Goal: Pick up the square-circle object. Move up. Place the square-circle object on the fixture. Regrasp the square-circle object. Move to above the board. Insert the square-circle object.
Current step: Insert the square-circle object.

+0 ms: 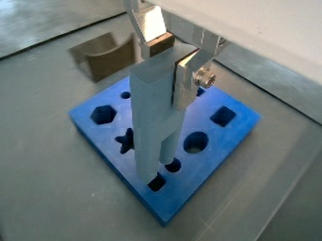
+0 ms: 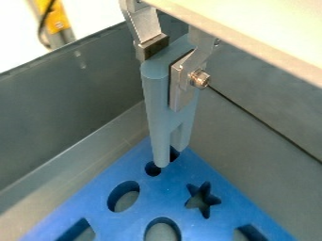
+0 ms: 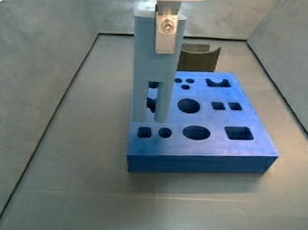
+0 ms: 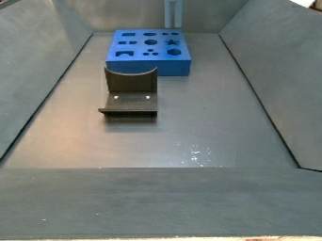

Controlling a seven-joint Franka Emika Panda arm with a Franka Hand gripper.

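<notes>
The square-circle object [image 2: 165, 113] is a pale blue-grey peg, upright, its lower tips still above the edge of the matte blue board [image 1: 214, 141]. The gripper [image 2: 170, 66] stands above the board, its silver fingers [image 2: 189, 73] closed on the peg's upper part; the fingertips are partly hidden. The dark fixture [image 4: 128, 91] sits on the grey floor beside the board.
</notes>
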